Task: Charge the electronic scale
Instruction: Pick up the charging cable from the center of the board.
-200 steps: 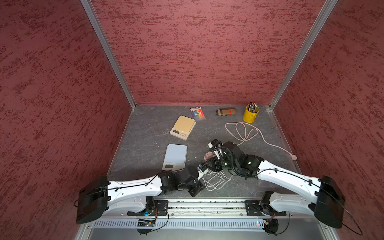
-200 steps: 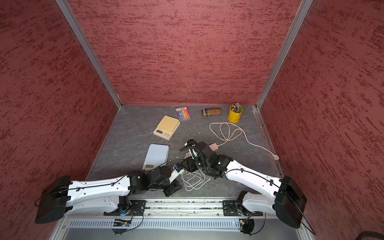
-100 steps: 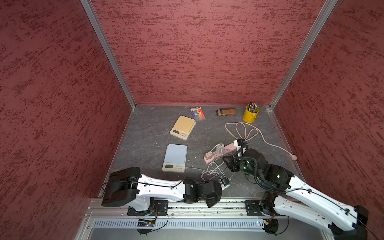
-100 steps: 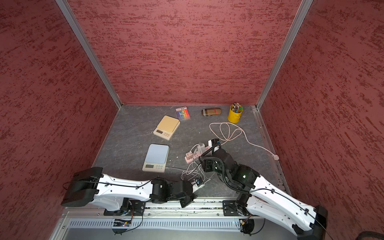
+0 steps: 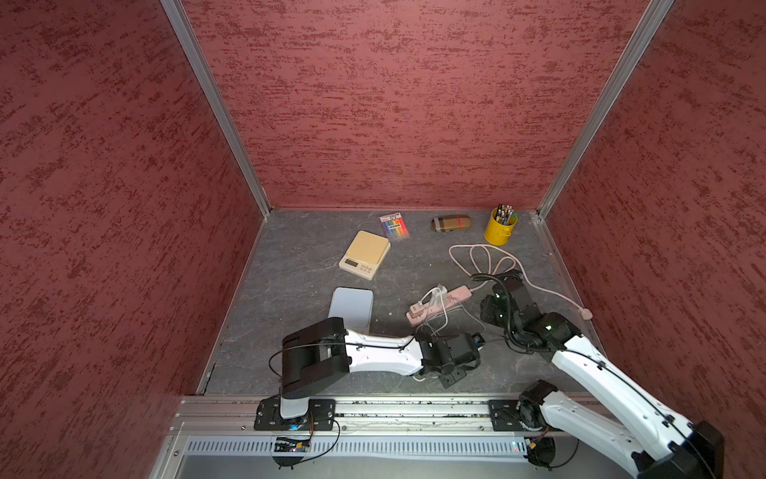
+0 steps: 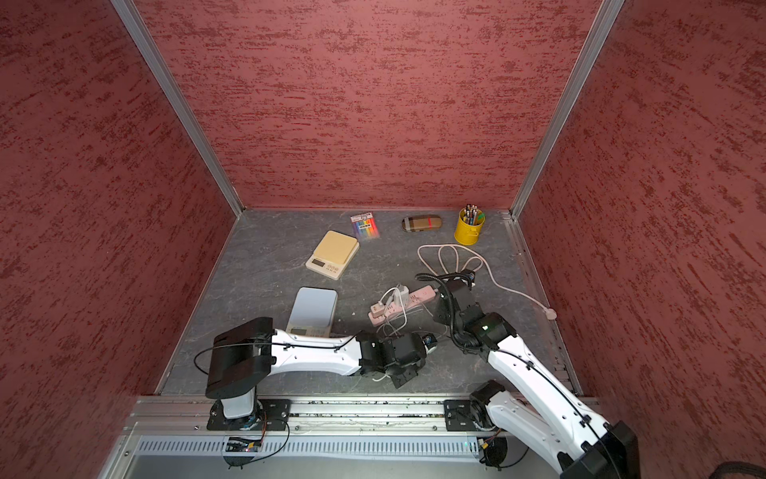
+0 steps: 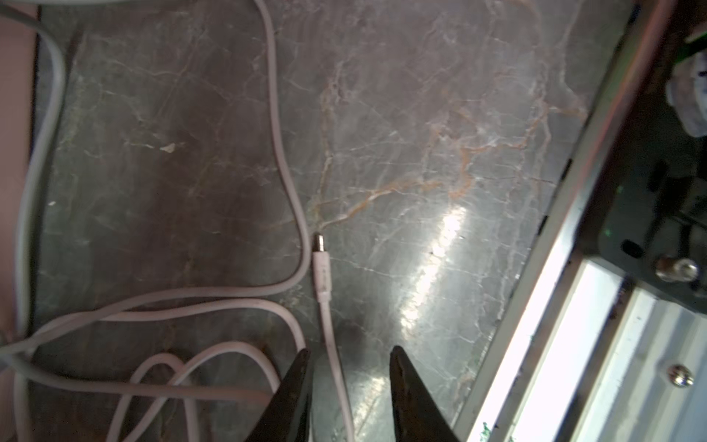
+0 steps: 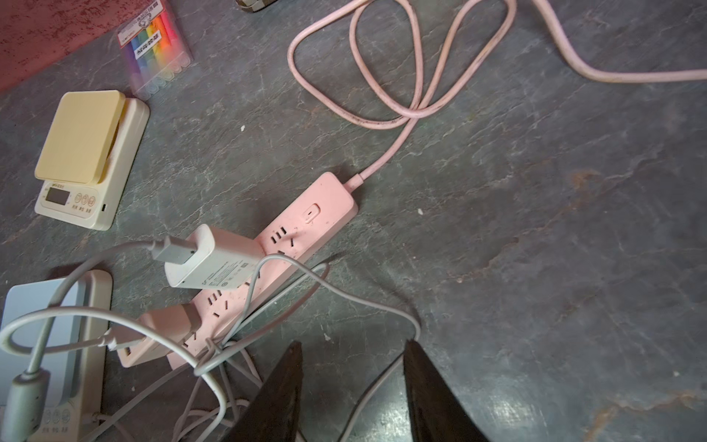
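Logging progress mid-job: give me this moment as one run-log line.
left gripper: open, straddling thin white charging cable | metal-tipped plug: free on grey marbled table | right gripper: open, empty

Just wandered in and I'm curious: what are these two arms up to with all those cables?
Two robot arms are set to charge a scale; a pale blue scale and a beige scale sit on the table. The left gripper hangs low, open jaws either side of a white cable whose plug lies loose, in neither scale. The right gripper, also open and empty, hovers by the pink power strip, which has a white charger on it.
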Motion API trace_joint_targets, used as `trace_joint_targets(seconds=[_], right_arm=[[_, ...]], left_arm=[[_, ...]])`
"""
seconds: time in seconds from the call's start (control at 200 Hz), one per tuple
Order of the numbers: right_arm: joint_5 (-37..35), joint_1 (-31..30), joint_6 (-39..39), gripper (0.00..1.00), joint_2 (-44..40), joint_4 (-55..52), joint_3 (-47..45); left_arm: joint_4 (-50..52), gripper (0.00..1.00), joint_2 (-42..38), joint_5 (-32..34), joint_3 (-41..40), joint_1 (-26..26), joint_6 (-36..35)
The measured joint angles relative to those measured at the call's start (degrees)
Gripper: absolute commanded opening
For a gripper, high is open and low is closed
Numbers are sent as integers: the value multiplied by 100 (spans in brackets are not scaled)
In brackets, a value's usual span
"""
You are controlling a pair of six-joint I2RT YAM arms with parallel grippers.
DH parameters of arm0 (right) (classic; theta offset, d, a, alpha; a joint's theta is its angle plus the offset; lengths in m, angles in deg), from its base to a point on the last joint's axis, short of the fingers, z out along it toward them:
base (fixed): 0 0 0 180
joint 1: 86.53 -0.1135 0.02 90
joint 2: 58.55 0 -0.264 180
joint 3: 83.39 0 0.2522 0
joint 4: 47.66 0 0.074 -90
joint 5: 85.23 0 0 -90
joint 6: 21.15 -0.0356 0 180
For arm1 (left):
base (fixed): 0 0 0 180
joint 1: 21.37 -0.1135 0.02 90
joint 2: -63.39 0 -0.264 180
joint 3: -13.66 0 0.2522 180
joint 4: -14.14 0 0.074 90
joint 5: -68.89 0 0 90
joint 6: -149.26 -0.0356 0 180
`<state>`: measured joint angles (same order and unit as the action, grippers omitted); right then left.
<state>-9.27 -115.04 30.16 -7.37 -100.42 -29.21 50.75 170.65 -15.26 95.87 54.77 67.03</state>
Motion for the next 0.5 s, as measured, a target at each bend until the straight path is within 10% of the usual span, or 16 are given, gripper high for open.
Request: trace_joint_targets(seconds=[0.265, 0.501], right_arm=[[289, 240, 341, 46, 160, 184, 0], [376, 308, 457, 45, 184, 273, -20]], left_arm=[[120, 28, 529, -214, 385, -83, -181], [146, 1, 723, -367, 603, -120, -249]])
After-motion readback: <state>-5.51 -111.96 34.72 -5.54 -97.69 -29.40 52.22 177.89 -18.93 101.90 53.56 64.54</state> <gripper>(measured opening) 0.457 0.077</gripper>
